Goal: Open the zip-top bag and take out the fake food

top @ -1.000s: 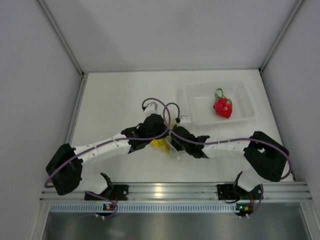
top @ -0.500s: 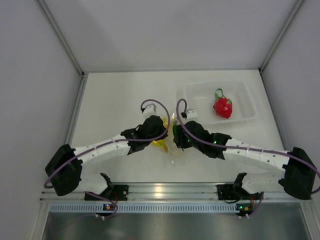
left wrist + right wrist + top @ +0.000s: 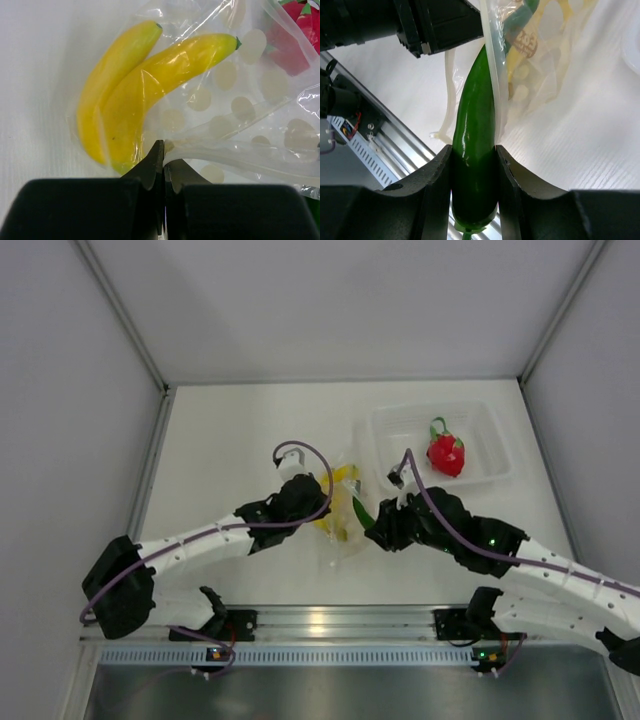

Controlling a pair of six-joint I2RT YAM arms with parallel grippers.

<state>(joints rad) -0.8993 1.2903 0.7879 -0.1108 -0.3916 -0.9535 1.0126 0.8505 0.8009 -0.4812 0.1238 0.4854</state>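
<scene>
1. One edge of the zip-top bag [image 3: 240, 150], held above the surface [image 3: 230, 440], is being pinched flat by the left gripper [image 3: 164, 150].
2. The right gripper [image 3: 472, 155] is clamping the green piece [image 3: 472, 120], partway out of the bag's mouth.
3. The banana bunch [image 3: 130, 95] is lying inside, the strawberry [image 3: 446, 454] sitting in the tray [image 3: 400, 440].

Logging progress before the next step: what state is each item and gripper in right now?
Clear crinkly zip-top bag: open, one edge pinched
Yellow plastic banana bunch: inside the bag
Long green plastic piece: partly out of the bag
Red strawberry-like toy: lying in rigid clear tray
Left gripper: shut on bag
Right gripper: shut on green piece
</scene>
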